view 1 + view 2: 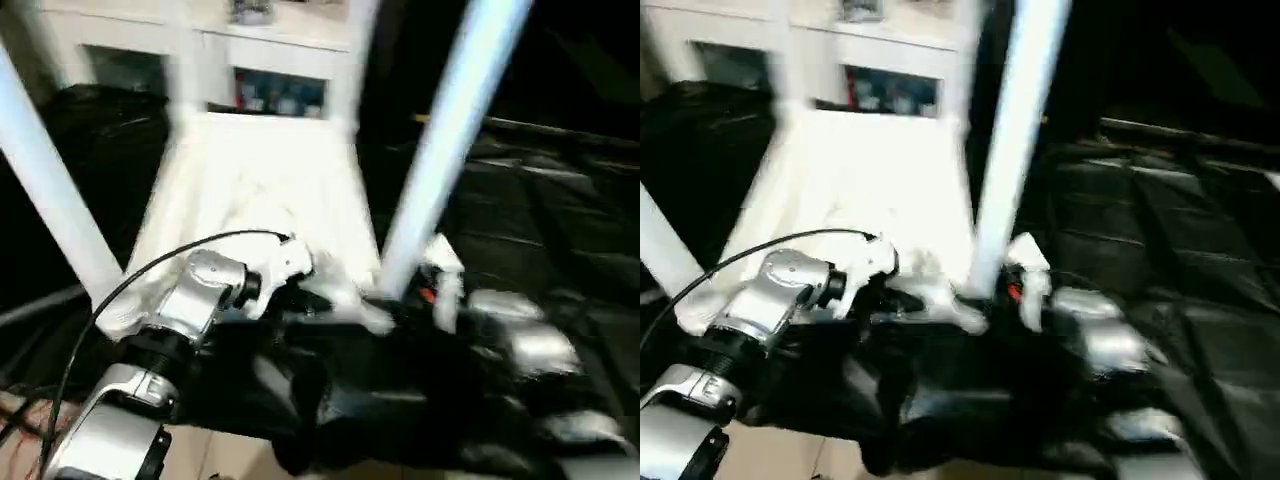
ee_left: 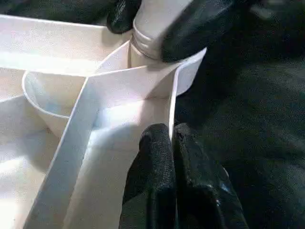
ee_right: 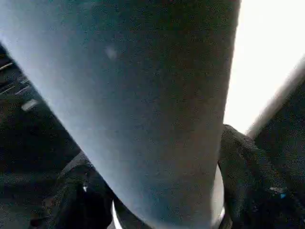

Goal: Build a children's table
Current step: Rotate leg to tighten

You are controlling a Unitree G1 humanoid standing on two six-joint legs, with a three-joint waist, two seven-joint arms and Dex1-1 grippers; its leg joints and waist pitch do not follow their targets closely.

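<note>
While the tabletop [image 1: 255, 190] lies underside-up on the black-draped table [image 1: 560, 240], legs rise from its corner sockets: one at the near left [image 1: 45, 185], one at the near right [image 1: 450, 140], and further legs stand blurred at the far corners. Left pincer [image 2: 171, 138] is pinched tight on the thin side wall of the tabletop near the right corner, one finger [image 2: 155, 157] inside the rim and the other outside. Right pincer [image 3: 157, 191] straddles the near right leg just above its socket, a black finger [image 3: 248, 176] on either side of the tube and against it. White shelving [image 1: 250, 60] stands behind the table.
</note>
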